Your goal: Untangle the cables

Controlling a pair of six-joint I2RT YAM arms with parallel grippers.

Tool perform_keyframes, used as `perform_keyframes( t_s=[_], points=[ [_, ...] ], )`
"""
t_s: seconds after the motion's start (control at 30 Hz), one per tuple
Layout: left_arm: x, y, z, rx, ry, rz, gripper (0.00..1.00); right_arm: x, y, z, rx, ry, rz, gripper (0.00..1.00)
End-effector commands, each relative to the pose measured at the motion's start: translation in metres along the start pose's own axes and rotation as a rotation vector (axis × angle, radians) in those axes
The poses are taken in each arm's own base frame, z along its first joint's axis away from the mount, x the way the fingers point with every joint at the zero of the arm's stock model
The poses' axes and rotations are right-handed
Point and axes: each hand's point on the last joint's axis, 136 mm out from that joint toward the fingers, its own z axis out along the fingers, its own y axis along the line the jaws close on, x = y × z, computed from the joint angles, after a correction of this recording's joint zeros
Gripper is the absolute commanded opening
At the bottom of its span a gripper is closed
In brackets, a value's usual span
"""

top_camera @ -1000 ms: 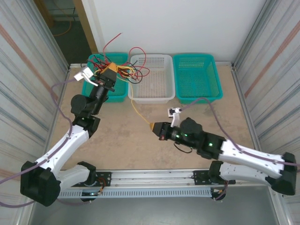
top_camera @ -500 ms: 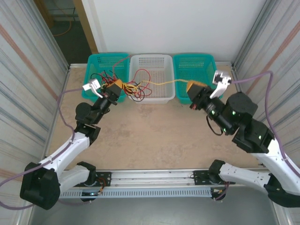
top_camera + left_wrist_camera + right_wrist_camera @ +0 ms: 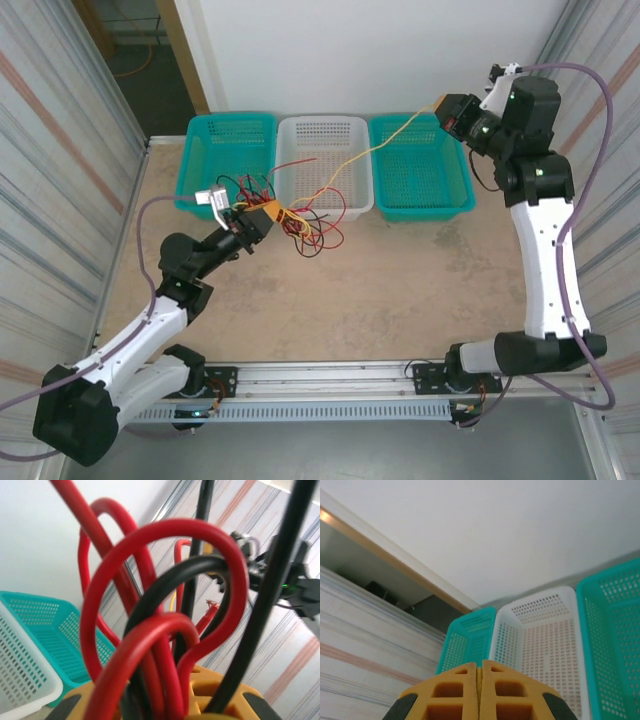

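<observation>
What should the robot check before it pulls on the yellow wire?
1. Check the left gripper is clamped on the tangled bunch of red and black wires: ok.
2. Check the right gripper is shut on the thin yellow wire: ok, judging from the top view.
3. Yellow wire free of the bunch: not ok, it runs into the tangle.
4. Yellow wire clear of the white plastic basket: cannot tell.
5. Red loops lifted off the tan table: cannot tell.
</observation>
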Motion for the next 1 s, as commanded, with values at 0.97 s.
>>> perform_keyframes(
  t_s=[0.97],
  points=[
    [-0.029, 0.053, -0.063, -0.375, -0.221, -0.034, 0.0, 0.011, -0.197, -0.081, 0.241, -0.244, 0.309, 0.0]
  ],
)
